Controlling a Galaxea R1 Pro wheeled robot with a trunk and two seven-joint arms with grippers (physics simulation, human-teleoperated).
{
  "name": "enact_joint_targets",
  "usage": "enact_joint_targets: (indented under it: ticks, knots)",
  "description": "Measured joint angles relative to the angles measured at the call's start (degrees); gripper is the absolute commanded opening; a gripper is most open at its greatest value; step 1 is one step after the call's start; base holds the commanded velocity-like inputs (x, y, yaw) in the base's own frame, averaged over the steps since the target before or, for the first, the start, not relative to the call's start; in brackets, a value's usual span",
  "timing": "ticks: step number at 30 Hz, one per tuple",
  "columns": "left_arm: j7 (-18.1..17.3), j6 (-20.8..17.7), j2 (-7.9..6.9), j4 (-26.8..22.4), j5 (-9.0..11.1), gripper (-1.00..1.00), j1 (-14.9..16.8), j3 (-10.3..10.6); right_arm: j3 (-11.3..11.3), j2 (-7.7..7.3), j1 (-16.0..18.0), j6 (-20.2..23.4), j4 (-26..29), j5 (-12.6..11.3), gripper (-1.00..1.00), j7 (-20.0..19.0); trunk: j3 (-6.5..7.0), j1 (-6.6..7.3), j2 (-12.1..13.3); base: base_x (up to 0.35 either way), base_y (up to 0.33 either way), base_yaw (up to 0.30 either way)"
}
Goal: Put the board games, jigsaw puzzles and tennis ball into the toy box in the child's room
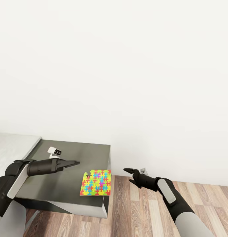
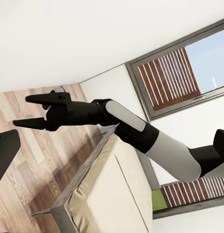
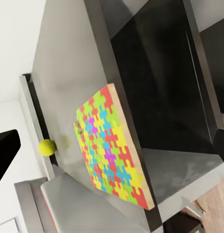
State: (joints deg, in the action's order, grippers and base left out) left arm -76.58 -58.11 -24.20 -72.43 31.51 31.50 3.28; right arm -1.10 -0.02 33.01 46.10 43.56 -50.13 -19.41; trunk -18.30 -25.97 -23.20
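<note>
We see one jigsaw puzzle [image 1: 97, 182] lying flat on the front right corner of a dark grey-topped unit [image 1: 71, 158], w/ one side right at the edge by the wood floor [image 1: 143, 210]. It's bright: yellow, pink, blue, green bits. In the right wrist view the puzzle [image 3: 114, 148] looks thin like a board, and a tennis ball [image 3: 47, 147] sits on a ledge past the unit's far side, apart from the puzzle.

Our left gripper [image 1: 75, 163] hangs above the dark top, a bit to the left of the puzzle, not touching it. Its fingers are spread wide apart w/ nothing in them. Our right gripper [image 1: 127, 171] is out over the floor, just right of the unit's corner. In the left wrist view the right gripper [image 2: 33, 110] has its two fingers spread apart w/ nothing between them. The bed [image 2: 107, 194] shows behind that arm. A small white thing [image 1: 54, 151] stands near the back of the dark top; we can't tell what it is.

We think the next job is to grab the puzzle. What could go wrong:
- Puzzle is thin and flat, so fingers may slide off and not get under it.
- It's at the edge, so a push from the left could knock it onto the floor.
- Left arm could bump the small white thing.
</note>
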Motion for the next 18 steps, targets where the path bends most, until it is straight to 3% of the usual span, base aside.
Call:
enact_joint_targets:
  ticks: [7,18]
  knots:
    - [0.0,0.0,0.05,-0.1,-0.1,1.00,0.0,0.0,2.0,0.03,0.0,0.1,-0.2,-0.1,1.00,0.3,-1.24,-1.54,-2.8,0.000,0.000,0.039]
    - [0.0,-0.1,0.03,-0.1,0.0,1.00,0.0,0.0,2.9,0.08,0.1,-0.1,-0.2,-0.2,1.00,0.9,-2.81,-3.96,-7.2,0.000,0.000,0.213]
